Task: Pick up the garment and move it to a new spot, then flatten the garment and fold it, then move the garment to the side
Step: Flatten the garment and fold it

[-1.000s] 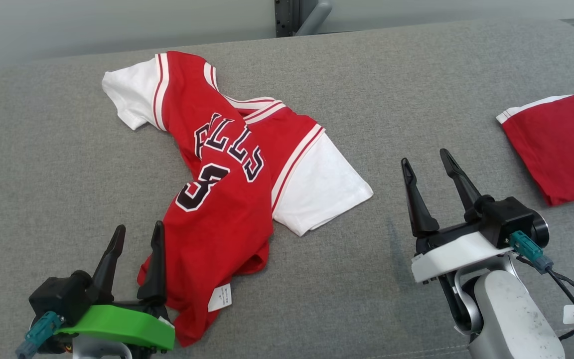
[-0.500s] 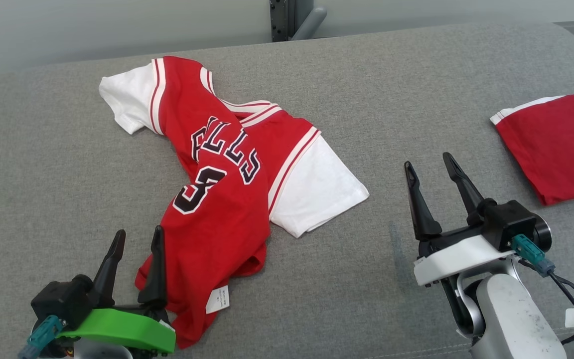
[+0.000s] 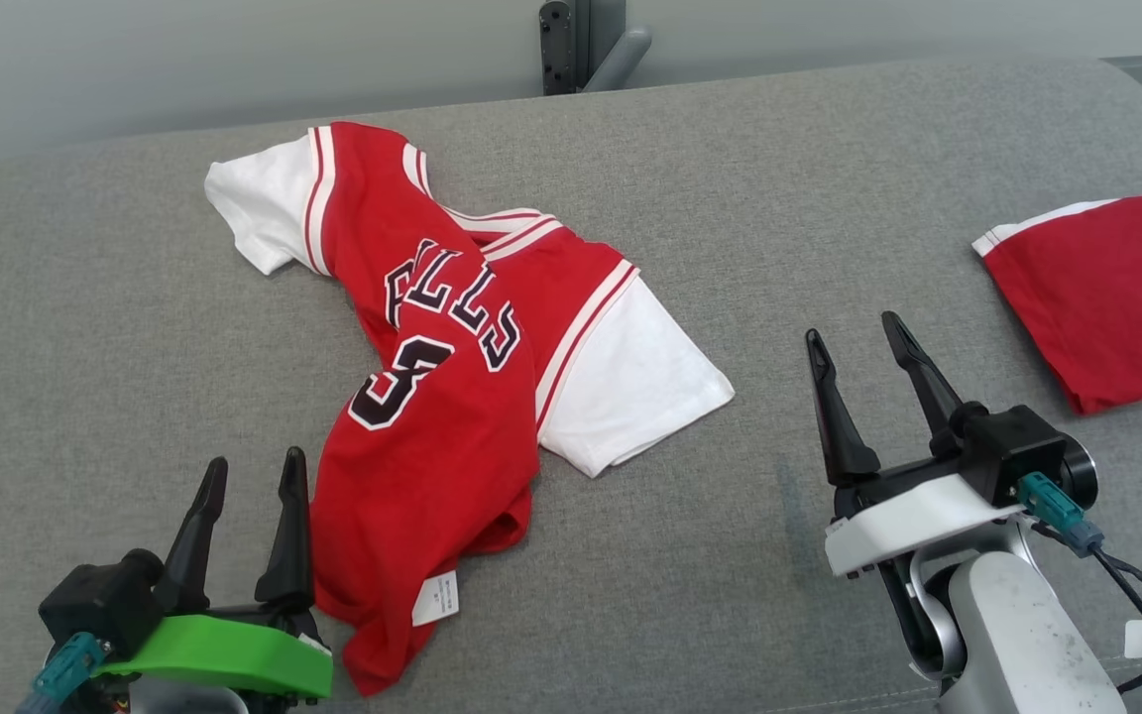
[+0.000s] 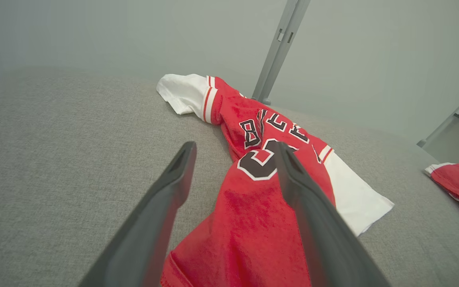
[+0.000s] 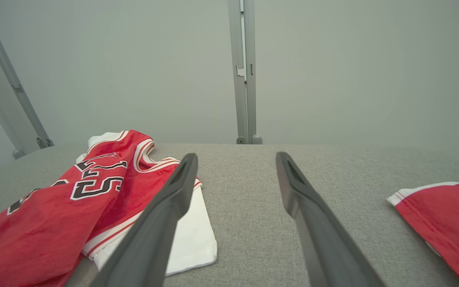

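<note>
1. Left tool (image 3: 254,458) has backed slightly off the jersey (image 3: 442,426). Its inner finger overlapped the hem before and now stands just beside it. Head camera shifted too.
2. Both tools spread wide, holding nothing. Right tool (image 3: 852,327) hangs well apart from the jersey's near white sleeve.
3. Jersey lies crumpled and twisted on the cushion (image 3: 85,347), print up, label showing at the hem. Folded shirt (image 3: 1116,297) lies well beyond the jersey, past the right tool.
4. Step judged: first pick-up. Pinch an outer edge at hem or shoulder, not the bunched middle. Lift clear before carrying so the twist drops out.
</note>
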